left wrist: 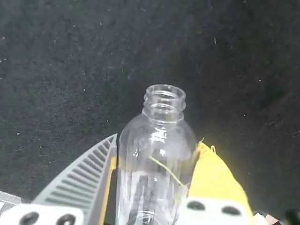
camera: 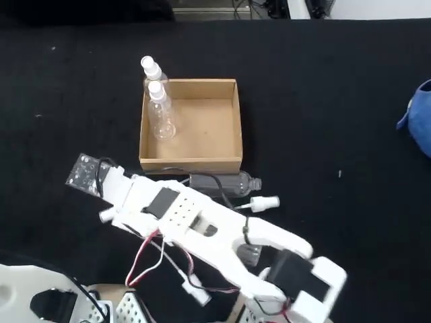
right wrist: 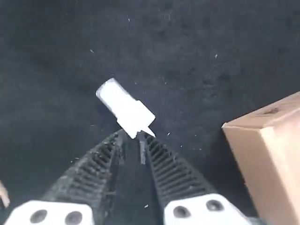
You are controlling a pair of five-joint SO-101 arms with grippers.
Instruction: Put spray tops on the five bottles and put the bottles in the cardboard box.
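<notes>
L hand (left wrist: 158, 142) clamped on open bottle (left wrist: 157, 164), R hand (right wrist: 135, 138) pinched on spray top (right wrist: 125, 108) by its thin tube (right wrist: 142, 151) — you risk it pivoting & missing the neck (left wrist: 164, 101).

A white plastic arm (camera: 202, 225) made of boxy, rounded segments, with black motor blocks (camera: 291, 269) set into it. Thin red and white wires (camera: 139, 259) loop beneath it near a small white spray top. A black cable (camera: 246, 227) curls across its top. Rows of small holes dot one flat panel (camera: 178, 215).

The left claw (left wrist: 158, 140) has one grey ribbed finger (left wrist: 79, 183) and one smooth yellow finger (left wrist: 213, 178), both on white mounts (left wrist: 206, 208) with dark screw holes.

The right claw (right wrist: 135, 137) has two black ribbed fingers (right wrist: 171, 171) on white mounts, each with two screw holes.
</notes>
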